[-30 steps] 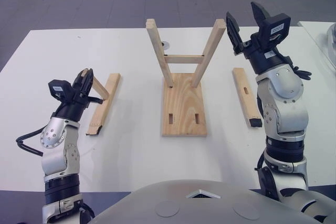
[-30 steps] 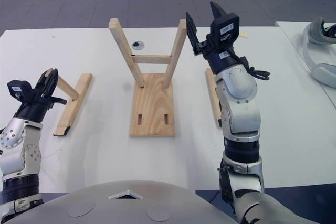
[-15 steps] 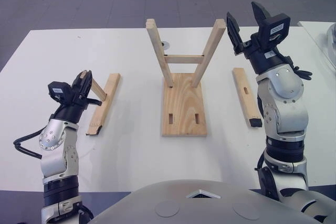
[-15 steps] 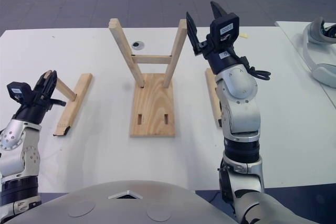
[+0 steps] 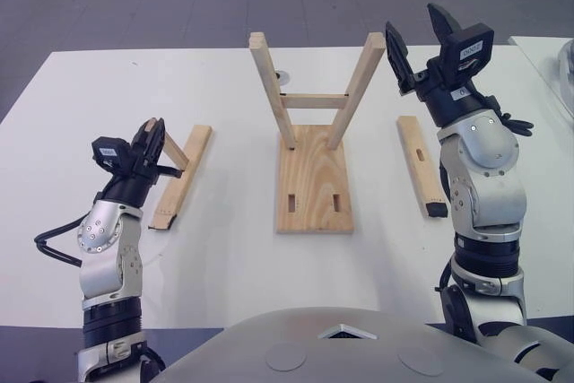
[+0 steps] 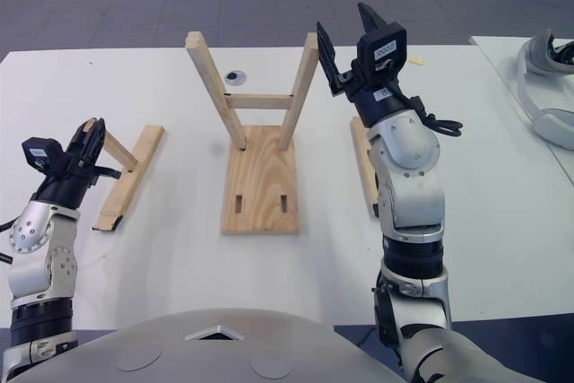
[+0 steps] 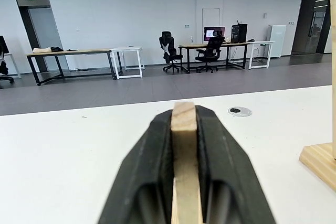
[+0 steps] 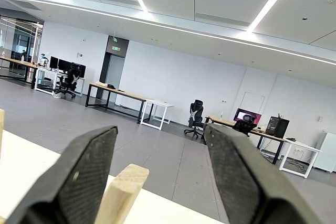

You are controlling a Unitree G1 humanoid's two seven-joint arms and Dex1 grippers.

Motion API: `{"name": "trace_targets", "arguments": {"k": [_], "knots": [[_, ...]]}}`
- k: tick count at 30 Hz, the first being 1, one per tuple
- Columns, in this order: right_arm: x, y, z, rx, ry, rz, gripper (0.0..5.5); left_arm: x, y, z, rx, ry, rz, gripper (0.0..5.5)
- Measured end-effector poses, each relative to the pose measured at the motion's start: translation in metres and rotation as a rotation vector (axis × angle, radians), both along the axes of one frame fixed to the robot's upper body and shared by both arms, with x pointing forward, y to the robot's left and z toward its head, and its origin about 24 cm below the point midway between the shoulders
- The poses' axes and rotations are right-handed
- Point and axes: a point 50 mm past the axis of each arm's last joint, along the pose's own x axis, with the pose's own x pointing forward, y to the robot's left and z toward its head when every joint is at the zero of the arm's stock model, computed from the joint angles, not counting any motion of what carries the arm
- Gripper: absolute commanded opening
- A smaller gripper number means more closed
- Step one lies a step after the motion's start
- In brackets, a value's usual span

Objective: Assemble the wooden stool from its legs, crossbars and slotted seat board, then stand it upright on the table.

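Observation:
The slotted seat board (image 5: 314,177) lies flat mid-table. Two legs stand in its far slots, the left leg (image 5: 272,87) and the right leg (image 5: 355,87), joined by a crossbar (image 5: 314,100). Its two near slots (image 5: 291,202) are empty. A third leg (image 5: 181,177) lies at the left with a short crossbar (image 5: 172,157) sticking out of it. My left gripper (image 5: 151,143) is shut on that crossbar's end (image 7: 184,145). My right gripper (image 5: 418,35) is open, raised just right of the right leg's top (image 8: 123,192). A fourth leg (image 5: 419,163) lies loose at the right.
A round cable port (image 5: 284,75) sits in the table behind the stool. A white headset-like object (image 6: 549,87) lies on a neighbouring table at the far right. Bare tabletop (image 5: 224,266) stretches in front of the seat board.
My left gripper has shifted slightly right, carrying the crossbar and nudging the lying leg with it. The right arm and the seat board with its legs have stayed put.

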Motion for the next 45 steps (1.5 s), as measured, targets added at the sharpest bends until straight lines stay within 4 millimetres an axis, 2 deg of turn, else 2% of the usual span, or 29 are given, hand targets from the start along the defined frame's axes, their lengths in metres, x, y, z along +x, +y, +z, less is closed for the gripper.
{"name": "trace_targets", "arguments": {"k": [8,13,19,21,22,23,28,33,40,44,45], "knots": [[0.000,0.001,0.000,0.000,0.000,0.002,3.07,-0.005,0.001,-0.013,0.070,0.008,-0.014,0.41],[0.000,0.003,0.000,0.000,-0.004,0.012,3.07,-0.008,-0.001,-0.029,0.058,-0.014,-0.002,0.41],[0.000,0.004,0.000,0.001,-0.009,0.014,3.07,-0.007,0.005,-0.032,0.011,-0.029,-0.028,0.41],[0.000,0.004,0.000,0.001,-0.009,0.014,3.07,-0.003,0.009,-0.034,0.010,0.001,-0.052,1.00],[-0.001,0.004,0.000,0.002,-0.011,0.015,3.07,-0.008,0.013,-0.061,-0.028,0.187,-0.058,1.10],[0.000,0.002,-0.001,0.005,-0.008,0.004,3.07,-0.014,0.014,-0.075,-0.053,0.273,-0.077,1.27],[0.000,0.005,-0.002,0.019,-0.007,0.002,3.07,-0.004,0.018,-0.073,-0.041,0.329,-0.123,2.21],[0.000,0.006,-0.002,0.025,-0.009,0.004,3.07,0.000,0.016,-0.069,-0.023,0.349,-0.147,2.90],[-0.001,0.007,-0.005,0.043,-0.001,-0.014,3.07,0.016,0.020,-0.052,0.134,0.574,-0.236,3.95],[-0.001,0.007,-0.006,0.051,0.000,-0.021,3.07,0.021,0.019,-0.048,0.188,0.654,-0.223,4.10],[-0.001,0.006,-0.006,0.054,-0.001,-0.027,3.07,0.020,0.019,-0.049,0.189,0.670,-0.223,3.91]]}}
